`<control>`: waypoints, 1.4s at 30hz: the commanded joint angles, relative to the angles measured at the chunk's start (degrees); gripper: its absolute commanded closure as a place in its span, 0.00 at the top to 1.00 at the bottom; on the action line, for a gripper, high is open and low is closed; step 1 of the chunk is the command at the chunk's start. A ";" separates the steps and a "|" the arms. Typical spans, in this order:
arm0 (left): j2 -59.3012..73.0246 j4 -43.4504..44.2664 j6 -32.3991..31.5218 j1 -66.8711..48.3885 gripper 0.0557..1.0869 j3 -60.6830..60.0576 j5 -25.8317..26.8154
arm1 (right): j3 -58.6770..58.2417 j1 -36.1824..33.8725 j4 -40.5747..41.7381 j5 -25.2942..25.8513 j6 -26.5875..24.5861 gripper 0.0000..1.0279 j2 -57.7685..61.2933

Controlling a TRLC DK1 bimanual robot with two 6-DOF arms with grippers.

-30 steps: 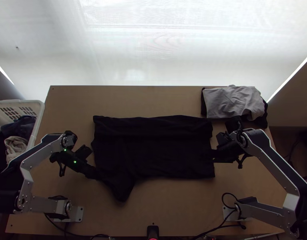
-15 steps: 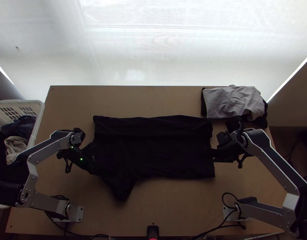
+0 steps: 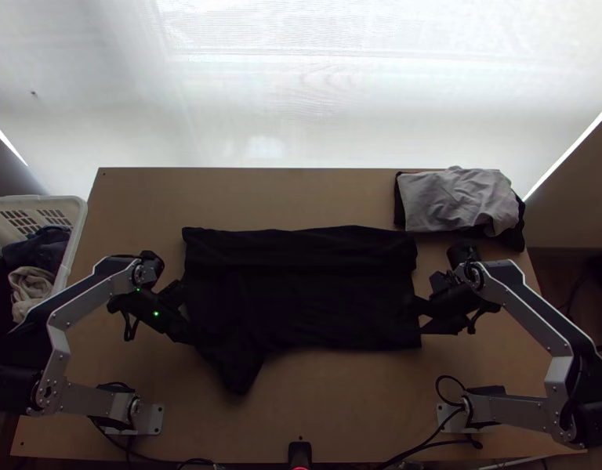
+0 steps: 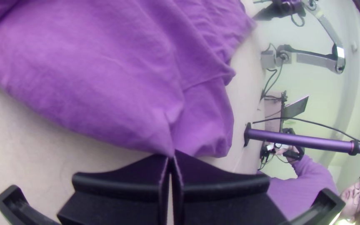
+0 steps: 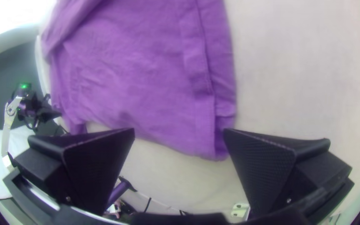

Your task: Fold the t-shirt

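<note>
T-shirt (image 3: pixel 317 298): dark, lying across the middle of the desk (image 3: pixel 301 407), broad and roughly rectangular. A band runs along its far side, apparently folded over. Toward the left, a pointed flap (image 3: pixel 240 376) juts from the near side onto bare wood (sleeve, possibly; cannot confirm from the outline).

Left gripper (image 3: pixel 193 341): at the t-shirt's left part, near side. In its wrist view, the left gripper (image 4: pixel 170 156) has its jaws clenched, tips together on a small pinch of the t-shirt's edge. Cloth puckers where it meets the tips, with loose folds beside the pinch.

Right gripper (image 3: pixel 417 316): at the t-shirt's right edge. Jaws released and spread wide. In its wrist view, the right gripper (image 5: pixel 179 129) has a corner of the t-shirt between the tips, close to one of them, unclamped. Contact with that tip: cannot tell.

Surroundings: grey cloth (image 3: pixel 458 200) lies on black cloth (image 3: pixel 516 236) at the desk's far right corner. White basket (image 3: pixel 82 210) at the left side contains dark cloth (image 3: pixel 38 247) and pale cloth (image 3: pixel 30 290), the latter bunched.
</note>
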 commanded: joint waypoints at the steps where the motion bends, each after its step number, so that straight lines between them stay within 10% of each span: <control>1: -0.16 -1.72 1.27 2.09 0.03 1.20 -0.08 | -2.65 -1.94 -0.89 -0.34 1.32 0.96 0.15; 29: 0.46 -7.08 2.50 5.69 0.03 6.92 -0.96 | -2.30 4.39 2.89 6.95 -0.17 0.84 4.19; 30: 0.46 -7.43 2.85 6.22 0.03 6.92 -0.96 | -2.30 4.39 2.80 7.74 0.01 0.78 3.58; 33: 0.19 -8.05 3.38 7.45 0.03 7.27 -1.22 | -2.56 4.39 5.35 12.67 0.62 0.03 -0.90; 42: -0.07 -9.28 4.35 8.68 0.03 8.23 -1.22 | -2.21 2.98 5.88 14.34 0.80 0.03 -3.28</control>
